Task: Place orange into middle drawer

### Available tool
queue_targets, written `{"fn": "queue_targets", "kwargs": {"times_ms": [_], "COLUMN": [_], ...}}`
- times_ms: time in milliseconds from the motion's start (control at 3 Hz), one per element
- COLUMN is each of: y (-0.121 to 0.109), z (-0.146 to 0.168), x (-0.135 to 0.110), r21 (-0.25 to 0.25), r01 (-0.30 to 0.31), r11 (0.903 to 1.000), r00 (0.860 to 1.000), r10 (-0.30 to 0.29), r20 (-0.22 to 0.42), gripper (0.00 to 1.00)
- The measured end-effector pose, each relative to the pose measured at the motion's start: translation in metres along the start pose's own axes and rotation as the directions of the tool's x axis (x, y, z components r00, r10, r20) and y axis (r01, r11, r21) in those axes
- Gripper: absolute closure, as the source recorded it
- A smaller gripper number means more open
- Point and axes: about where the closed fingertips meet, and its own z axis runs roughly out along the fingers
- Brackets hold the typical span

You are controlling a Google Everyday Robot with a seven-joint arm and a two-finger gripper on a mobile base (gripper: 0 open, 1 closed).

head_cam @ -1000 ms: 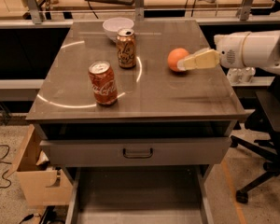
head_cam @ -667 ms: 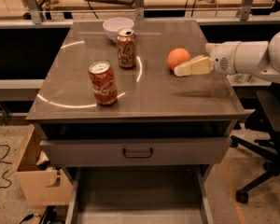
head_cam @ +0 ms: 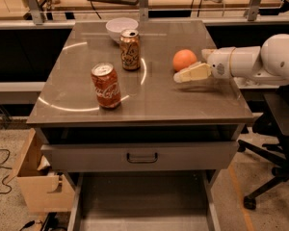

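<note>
The orange (head_cam: 184,59) rests on the grey tabletop (head_cam: 183,100), right of centre. My gripper (head_cam: 189,74) reaches in from the right on a white arm (head_cam: 260,60). Its cream tip lies low over the tabletop, just in front of and to the right of the orange, touching it or nearly so. The middle drawer (head_cam: 142,203) is pulled out below the table, with a flat grey floor showing and nothing on it. Above it is a drawer front with a dark loop handle (head_cam: 142,157).
A red cola can (head_cam: 106,85) and an orange-brown soda can (head_cam: 130,49) stand left of centre. A white bowl (head_cam: 121,28) sits at the back. A cardboard box (head_cam: 36,177) is on the floor at left, and an office chair base (head_cam: 265,177) at right.
My gripper has come down and a little to the left, closer to the tabletop beside the orange. The orange and the cans have not moved.
</note>
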Motion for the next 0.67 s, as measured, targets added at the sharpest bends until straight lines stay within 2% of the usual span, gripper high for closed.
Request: {"fn": "queue_targets", "kwargs": {"times_ms": [333, 667], "y": [-0.0035, -0.0078], "z": [0.0127, 0.0189], "x": [-0.0005, -0.0091], "r21": [-0.010, -0.009], "r01": [0.011, 0.036], "r11": [0.9999, 0.9993], "r00": [1.000, 0.998], "r10": [-0.011, -0.035], "r20": [0.020, 0.048], "gripper": [0.00, 0.17]}}
